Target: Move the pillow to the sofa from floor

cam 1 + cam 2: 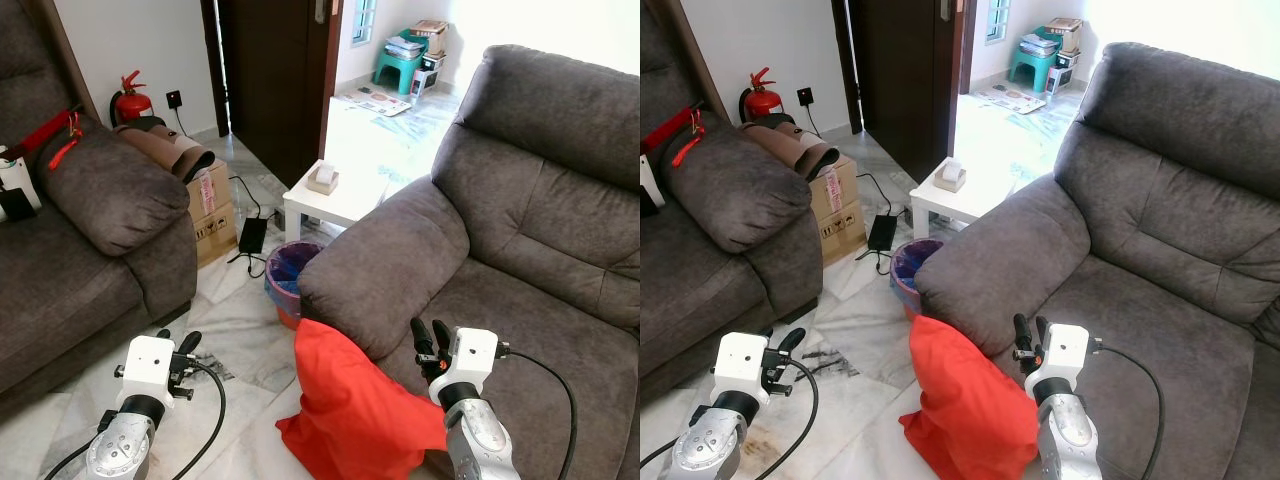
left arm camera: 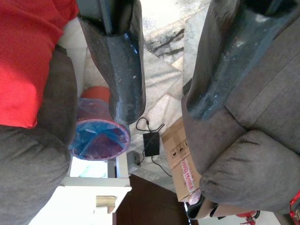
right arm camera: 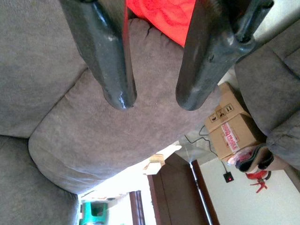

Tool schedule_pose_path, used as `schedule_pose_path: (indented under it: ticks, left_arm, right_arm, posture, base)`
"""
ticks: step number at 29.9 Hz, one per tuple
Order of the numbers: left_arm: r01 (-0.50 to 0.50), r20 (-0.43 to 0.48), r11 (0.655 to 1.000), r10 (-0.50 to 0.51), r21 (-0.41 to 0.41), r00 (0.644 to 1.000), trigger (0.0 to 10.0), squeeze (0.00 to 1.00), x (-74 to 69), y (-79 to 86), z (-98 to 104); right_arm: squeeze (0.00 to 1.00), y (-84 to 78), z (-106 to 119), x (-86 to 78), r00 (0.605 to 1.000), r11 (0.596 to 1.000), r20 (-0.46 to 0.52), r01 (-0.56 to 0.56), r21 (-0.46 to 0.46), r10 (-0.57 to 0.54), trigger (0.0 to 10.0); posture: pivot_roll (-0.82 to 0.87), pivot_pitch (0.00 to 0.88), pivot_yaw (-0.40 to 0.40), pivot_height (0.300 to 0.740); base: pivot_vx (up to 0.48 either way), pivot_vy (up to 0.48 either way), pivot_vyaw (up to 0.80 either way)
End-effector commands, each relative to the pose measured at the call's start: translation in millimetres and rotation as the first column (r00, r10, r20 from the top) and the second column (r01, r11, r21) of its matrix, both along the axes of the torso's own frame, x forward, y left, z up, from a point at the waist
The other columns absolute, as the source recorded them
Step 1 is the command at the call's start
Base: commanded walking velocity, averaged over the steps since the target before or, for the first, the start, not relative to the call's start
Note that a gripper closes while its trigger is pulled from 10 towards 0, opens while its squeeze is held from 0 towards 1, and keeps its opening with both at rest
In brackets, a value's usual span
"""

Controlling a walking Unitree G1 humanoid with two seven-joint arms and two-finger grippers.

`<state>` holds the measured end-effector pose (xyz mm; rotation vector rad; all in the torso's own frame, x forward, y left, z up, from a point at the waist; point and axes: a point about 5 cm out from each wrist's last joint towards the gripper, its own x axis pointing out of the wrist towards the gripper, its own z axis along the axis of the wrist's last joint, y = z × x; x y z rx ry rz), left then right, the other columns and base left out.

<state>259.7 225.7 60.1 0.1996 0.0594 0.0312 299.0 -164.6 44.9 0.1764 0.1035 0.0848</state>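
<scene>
Down on the marble floor point(image 1: 240, 330), propped against the front of the grey sofa point(image 1: 520, 290) just below its armrest, sits the red pillow point(image 1: 345, 405). It leans there slumped, its upper corner resting against the front of the arm, which is likely why it stays half upright rather than flat.

Both arms are raised in front of the robot, one on each side of the pillow, as if framing it for a two-sided pick. The right claw point(image 1: 431, 338) hovers over the edge of the sofa seat, just beside the pillow's upper right side, with its two black fingers point(image 3: 112, 61) a moderate gap apart and nothing between them; the right wrist view looks past them to the armrest and a strip of red cloth. The left claw point(image 1: 176, 341) hangs above the floor, well apart from the pillow, its fingers point(image 2: 122, 65) spread fairly wide and also empty. Through that gap I can see the black power adapter and the cardboard box point(image 2: 183, 161) by the other sofa point(image 1: 90, 230).

To my eye the lift is not yet begun: neither claw touches the cloth. A soft, floppy pillow like this would probably need pinching from both sides, so the left arm has the longer reach to make. The low white tabletop point(image 1: 335, 195) and the bin stand close behind, worth avoiding on any swing upward.
</scene>
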Motion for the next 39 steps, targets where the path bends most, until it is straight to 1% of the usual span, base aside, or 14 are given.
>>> schedule_pose_path:
  ticks: [1,16,18,32,34,37,39]
  left_arm:
    - [-0.001,0.015,1.0,0.001,-0.002,1.0,10.0,0.0,-0.2,0.5,2.3]
    - [-0.008,0.011,1.0,0.008,-0.018,1.0,10.0,0.0,0.0,-0.9,0.6]
    - [-0.012,0.016,0.999,0.013,-0.031,1.0,10.0,0.0,0.3,-0.9,1.1]
    - [-0.016,0.018,0.999,0.016,-0.033,1.0,10.0,0.0,0.8,-0.7,1.4]
    - [-0.011,0.017,0.999,0.012,-0.04,1.0,10.0,0.0,1.0,-2.0,1.3]
    - [-0.009,0.016,0.999,0.009,-0.043,1.0,10.0,0.0,1.2,-2.7,1.1]
    - [-0.007,0.016,0.999,0.008,-0.044,1.0,10.0,0.0,1.3,-2.9,1.1]
  right_arm:
    - [0.0,-2.2,-0.3,-0.4,1.0,1.0,0.0,0.009,0.003,-0.009,10.0]
    - [0.0,-8.2,-0.8,-0.3,1.0,1.0,-0.006,0.015,-0.01,-0.015,10.0]
    - [0.0,-8.0,-0.8,-0.3,1.0,1.0,-0.007,0.013,-0.01,-0.013,10.0]
    - [0.0,-5.7,-2.6,-0.9,1.0,1.0,-0.016,-0.011,-0.023,0.01,10.0]
    - [0.0,-3.5,-2.3,-1.4,0.999,0.999,-0.01,-0.036,-0.039,0.036,10.0]
    - [0.0,-2.1,-2.6,-1.8,0.999,0.999,-0.01,-0.041,-0.031,0.041,10.0]
    - [0.0,-1.9,-3.2,-2.1,0.999,0.999,-0.013,-0.034,-0.016,0.033,10.0]
  posture:
    - [0.06,0.086,-0.052,0.691]
    - [0.06,0.089,-0.051,0.691]
    - [0.06,0.089,-0.051,0.691]
    - [0.06,0.09,-0.053,0.691]
    - [0.06,0.09,-0.053,0.691]
    - [0.06,0.09,-0.053,0.691]
    - [0.06,0.09,-0.053,0.691]
  base:
    - [0.0,0.0,0.0]
    - [0.0,-0.324,0.0]
    - [0.0,0.0,0.0]
    - [0.0,0.0,0.0]
    - [0.0,0.0,0.8]
    - [0.0,0.0,0.8]
    - [0.0,0.0,0.0]
